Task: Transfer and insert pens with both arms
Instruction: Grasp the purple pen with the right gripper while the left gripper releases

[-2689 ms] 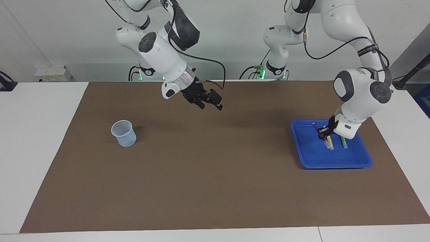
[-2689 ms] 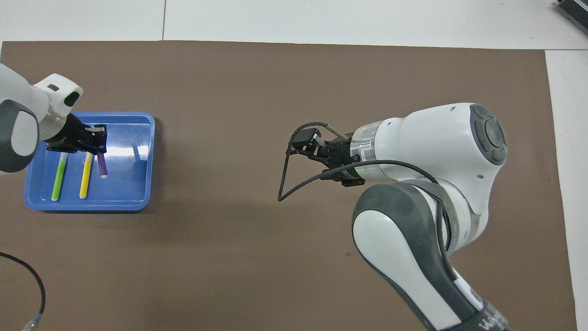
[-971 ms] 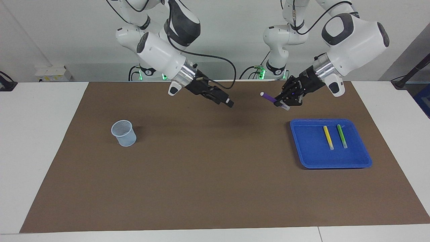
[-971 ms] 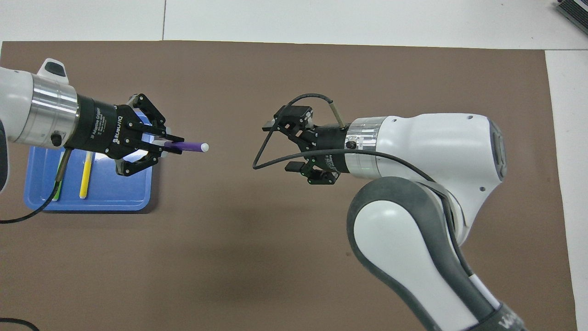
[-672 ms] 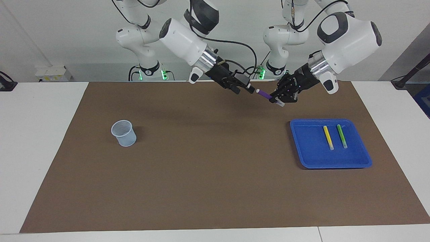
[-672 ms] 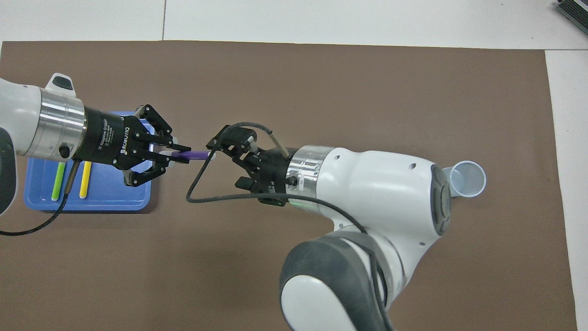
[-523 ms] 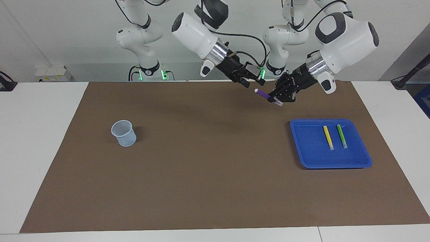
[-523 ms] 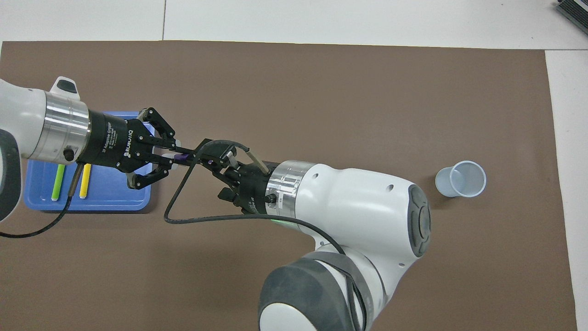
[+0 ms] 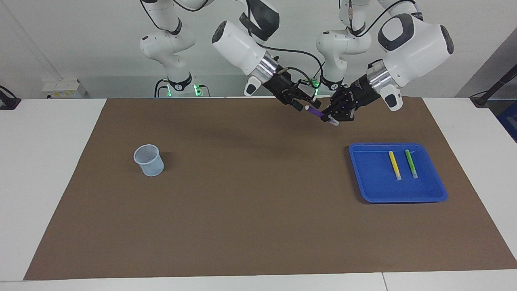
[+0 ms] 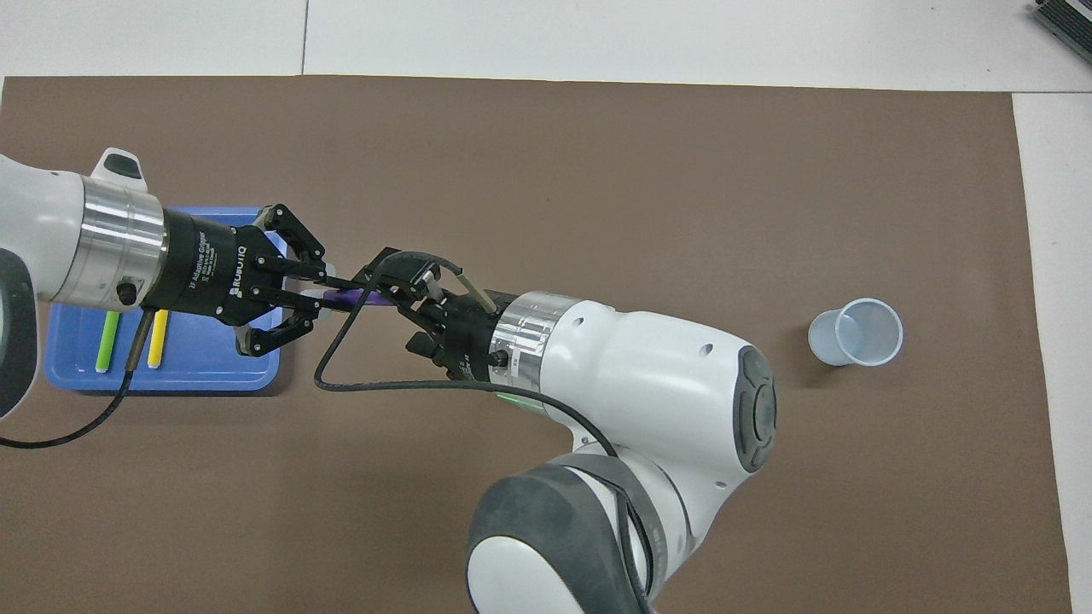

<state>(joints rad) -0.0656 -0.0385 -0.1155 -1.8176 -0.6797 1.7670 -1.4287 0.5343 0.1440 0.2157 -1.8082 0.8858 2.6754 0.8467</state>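
**Purple pen between my two grippers**

I am looking past the pale cup (image 9: 148,160) standing on the brown mat (image 9: 242,210) toward my right arm's end. My right gripper (image 9: 305,104) is hovering at the purple pen's (image 9: 317,113) free tip; it is open and not gripping yet. My left gripper (image 9: 332,118) is clamping that pen in the air above the mat. The yellow pen (image 9: 394,165) and green pen (image 9: 411,163) are lying side by side in the blue tray (image 9: 373,190).
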